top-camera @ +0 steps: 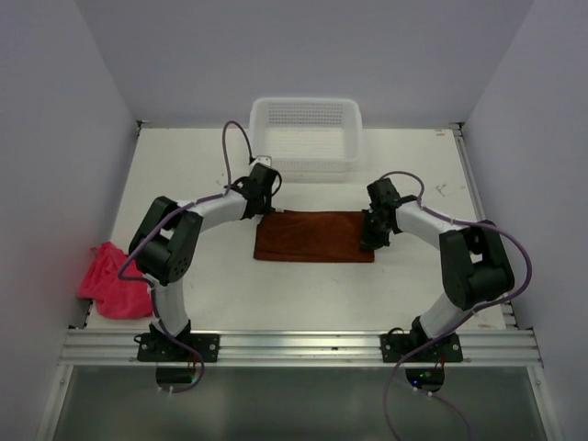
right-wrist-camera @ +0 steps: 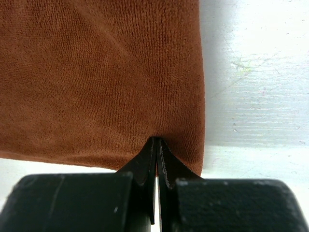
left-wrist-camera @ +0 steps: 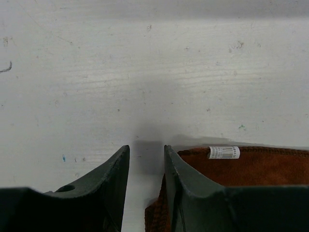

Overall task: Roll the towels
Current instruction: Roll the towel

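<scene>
On the scuffed white tabletop [top-camera: 211, 294], between the two arms and nearer than the white perforated plastic basket [top-camera: 306, 138]: a flat rust-brown terry towel [top-camera: 312, 237], folded to a rectangle, long axis running left to right. Well apart, at the table's left edge, a crumpled pink cloth towel [top-camera: 115, 280], touched by neither arm and closer to the left one.

One arm at each short end of the rust-brown terry towel. At the right end, right gripper [right-wrist-camera: 157, 142] pressed fully together, nipping a small pucker of pile close to a corner, the rest of the cloth stretching away from it. At the far-left corner, left gripper [left-wrist-camera: 146, 150] parted by a narrow slot, one finger [left-wrist-camera: 193, 183] over the cloth beside a small white sewn-in label [left-wrist-camera: 223, 152], the other over bare table. Nothing plainly caught between.

Probably best rolled along that long axis, short end toward short end, starting from the right, where a grip is in place.
</scene>
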`<state>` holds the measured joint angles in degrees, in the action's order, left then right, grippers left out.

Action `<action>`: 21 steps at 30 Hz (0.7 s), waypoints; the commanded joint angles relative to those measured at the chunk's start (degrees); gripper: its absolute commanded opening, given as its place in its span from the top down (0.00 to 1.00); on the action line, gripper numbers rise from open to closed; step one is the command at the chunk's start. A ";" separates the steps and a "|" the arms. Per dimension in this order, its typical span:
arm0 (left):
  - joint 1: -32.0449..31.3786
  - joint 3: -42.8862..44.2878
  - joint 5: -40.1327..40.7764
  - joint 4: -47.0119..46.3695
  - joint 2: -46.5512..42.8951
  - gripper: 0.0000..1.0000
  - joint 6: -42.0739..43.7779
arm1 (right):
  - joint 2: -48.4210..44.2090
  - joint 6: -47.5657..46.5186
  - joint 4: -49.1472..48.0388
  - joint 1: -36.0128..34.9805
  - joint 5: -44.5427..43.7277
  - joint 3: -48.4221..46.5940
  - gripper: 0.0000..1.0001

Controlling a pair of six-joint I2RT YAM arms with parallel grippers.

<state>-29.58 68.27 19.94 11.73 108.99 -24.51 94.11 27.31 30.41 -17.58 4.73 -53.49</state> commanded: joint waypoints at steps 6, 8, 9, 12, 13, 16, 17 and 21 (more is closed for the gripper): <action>1.55 3.10 3.08 2.60 0.00 0.61 -1.85 | -6.37 -1.73 1.66 -0.08 3.44 -0.64 0.88; 1.55 3.10 2.38 2.25 -1.49 0.57 -1.68 | -8.49 -1.82 2.63 0.09 3.36 -1.78 0.82; 1.55 3.36 2.21 2.34 -3.07 0.56 -1.59 | -9.46 -1.73 3.07 0.09 3.01 -2.22 0.74; 1.55 7.30 1.07 5.75 -4.75 0.49 -1.59 | -14.46 -0.68 3.78 0.71 1.16 -2.84 0.65; 1.55 8.62 0.37 7.68 -5.01 0.48 -1.50 | -15.09 -0.07 3.86 0.80 -0.32 -2.67 0.64; 1.20 13.19 -5.95 8.75 -5.37 0.47 -1.15 | -17.11 2.12 5.01 1.67 -1.83 -1.18 0.64; 0.93 15.38 -7.88 9.27 -5.28 0.46 -1.24 | -18.94 2.74 4.22 2.20 -2.70 -0.22 0.64; -4.40 21.98 -12.38 10.59 -3.36 0.46 -1.33 | -22.91 6.34 0.18 5.27 -1.84 8.20 0.64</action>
<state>-29.63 84.58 12.99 20.95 107.04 -25.21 73.67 30.09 31.66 -14.22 3.79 -50.09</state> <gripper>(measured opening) 0.541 0.364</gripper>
